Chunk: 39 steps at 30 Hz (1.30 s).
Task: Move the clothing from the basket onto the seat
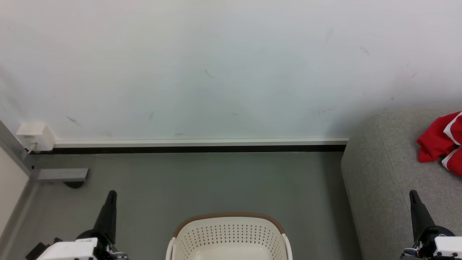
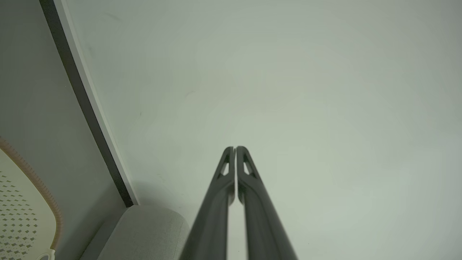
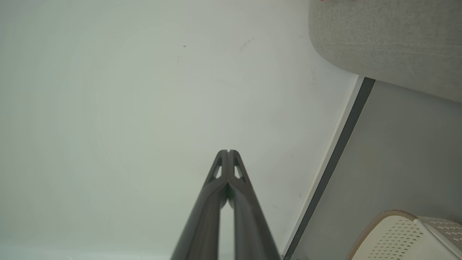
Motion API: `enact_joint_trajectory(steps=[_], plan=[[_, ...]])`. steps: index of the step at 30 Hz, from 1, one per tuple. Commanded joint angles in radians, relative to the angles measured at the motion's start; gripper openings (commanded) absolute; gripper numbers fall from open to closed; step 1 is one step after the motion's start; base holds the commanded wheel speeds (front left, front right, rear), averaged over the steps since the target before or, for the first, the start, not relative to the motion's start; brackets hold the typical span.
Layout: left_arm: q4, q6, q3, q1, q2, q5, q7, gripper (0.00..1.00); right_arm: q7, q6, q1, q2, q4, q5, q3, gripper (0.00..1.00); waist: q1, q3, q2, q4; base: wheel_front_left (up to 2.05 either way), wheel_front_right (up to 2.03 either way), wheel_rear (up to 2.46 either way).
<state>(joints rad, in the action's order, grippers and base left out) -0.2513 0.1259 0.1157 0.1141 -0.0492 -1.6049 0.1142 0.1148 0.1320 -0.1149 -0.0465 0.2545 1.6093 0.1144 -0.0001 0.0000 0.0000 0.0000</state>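
Clothing (image 1: 438, 144): bright red soft fabric with white stripe trim, crumpled in a heap and cut off by the right edge of the head view. It lies on top of the seat (image 1: 386, 180), well apart from the basket (image 1: 231, 234).

Seat: light grey upholstery, rounded corner, standing against the wall (image 1: 216, 65). It also shows in the left wrist view (image 2: 144, 231) and the right wrist view (image 3: 389, 39).

Basket: cream-white, perforated sides, brown rim, white side handles. It sits on the floor (image 1: 216, 180) at bottom centre, between the two arms, with its pale inner bottom visible. Part of it also shows in both wrist views (image 2: 21, 216) (image 3: 397, 234).

Left gripper (image 1: 111, 198): fingers closed tip to tip, holding nothing, pointing at the wall (image 2: 235, 148). Right gripper (image 1: 413, 198): same, fingers pressed together, nothing between them (image 3: 228, 151), low in front of the seat.

Room: grey floor, white scuffed wall, white baseboard (image 1: 198, 142) with a dark strip under it. White socket box (image 1: 35, 136) at the left corner, with a grey metal bracket (image 1: 63, 174) just below it.
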Motion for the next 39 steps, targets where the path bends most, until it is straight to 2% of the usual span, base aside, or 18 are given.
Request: enact_joint_trajectory(steps=[1,39], plan=[[0.002,0.007,0.002,0.006,-0.002,-0.012,0.006,0.00,0.005,-0.002,-0.006,-0.007,-0.005,0.004,0.004,0.00,0.0001,0.000,0.0000,0.000,0.00,0.00,0.00],[0.002,0.007,0.002,0.006,-0.002,-0.012,0.006,0.00,0.005,-0.002,-0.006,-0.007,-0.005,0.004,0.004,0.00,0.0001,0.000,0.0000,0.000,0.00,0.00,0.00]])
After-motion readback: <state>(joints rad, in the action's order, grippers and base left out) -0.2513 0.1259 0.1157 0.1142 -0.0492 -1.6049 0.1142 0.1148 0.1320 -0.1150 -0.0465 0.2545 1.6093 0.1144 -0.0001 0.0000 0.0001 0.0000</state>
